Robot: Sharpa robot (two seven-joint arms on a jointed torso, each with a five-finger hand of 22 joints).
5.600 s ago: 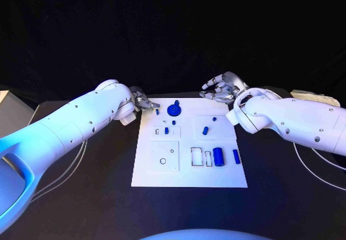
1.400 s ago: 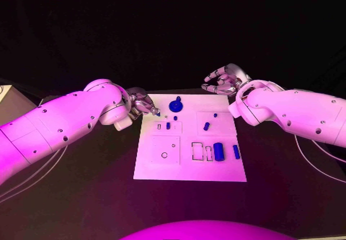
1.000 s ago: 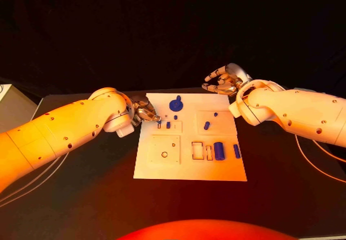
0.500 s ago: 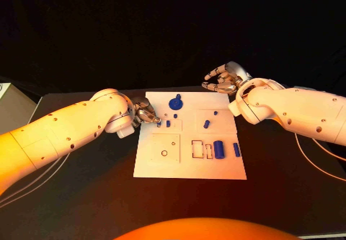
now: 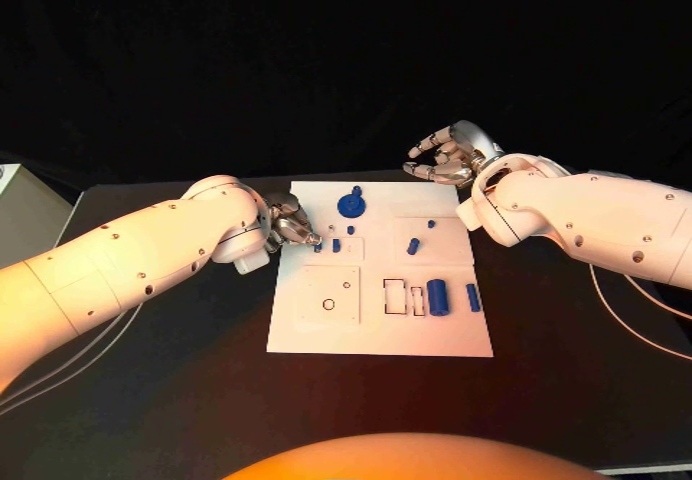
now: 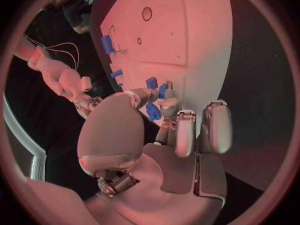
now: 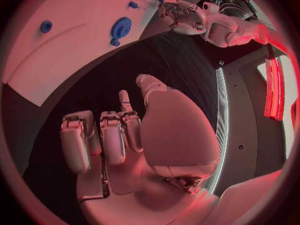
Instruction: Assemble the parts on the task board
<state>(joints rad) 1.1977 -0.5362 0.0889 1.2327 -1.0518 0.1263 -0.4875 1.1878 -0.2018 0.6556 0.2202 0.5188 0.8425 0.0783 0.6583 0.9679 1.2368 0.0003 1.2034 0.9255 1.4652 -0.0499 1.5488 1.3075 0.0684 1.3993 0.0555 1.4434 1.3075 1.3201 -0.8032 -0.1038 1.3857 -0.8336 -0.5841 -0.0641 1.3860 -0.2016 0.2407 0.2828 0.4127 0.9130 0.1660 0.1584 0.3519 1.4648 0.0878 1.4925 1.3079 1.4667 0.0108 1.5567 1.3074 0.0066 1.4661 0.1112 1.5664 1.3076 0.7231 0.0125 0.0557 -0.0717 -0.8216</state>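
Pinching a small blue part (image 6: pixel 152 112) between thumb and fingertips (image 6: pixel 169 106), your left hand (image 5: pixel 290 225) hovers at the left edge of the task board (image 5: pixel 378 335), about level with the board's upper row of recesses. In the left wrist view you see the part clamped at the tips, with one more small blue peg and the round blue knob standing on the white plate just beyond the fingers. From the head view the held part is mostly hidden behind the silver fingers.

Your right hand (image 5: pixel 450 158) hangs above the far right corner of the board, well apart from the parts, fingers curled loosely inward around nothing. The right wrist view shows its fingers (image 7: pixel 102 137) bent over the dark worktop (image 7: pixel 150 60), with the board's far edge and a round blue knob (image 7: pixel 120 29) beyond them.

You see the board as a flat, matte white rectangle with shallow outlined recesses. The knob (image 5: pixel 351 207) sits near its top centre. A short blue peg (image 5: pixel 413 246) lies tilted in the upper right panel, and a thick blue cylinder (image 5: pixel 438 298) and a slimmer blue bar (image 5: pixel 473 298) lie side by side in the lower right. The lower left panel carries a small ring-shaped hole (image 5: pixel 329 304). Both arms are smooth white shells.
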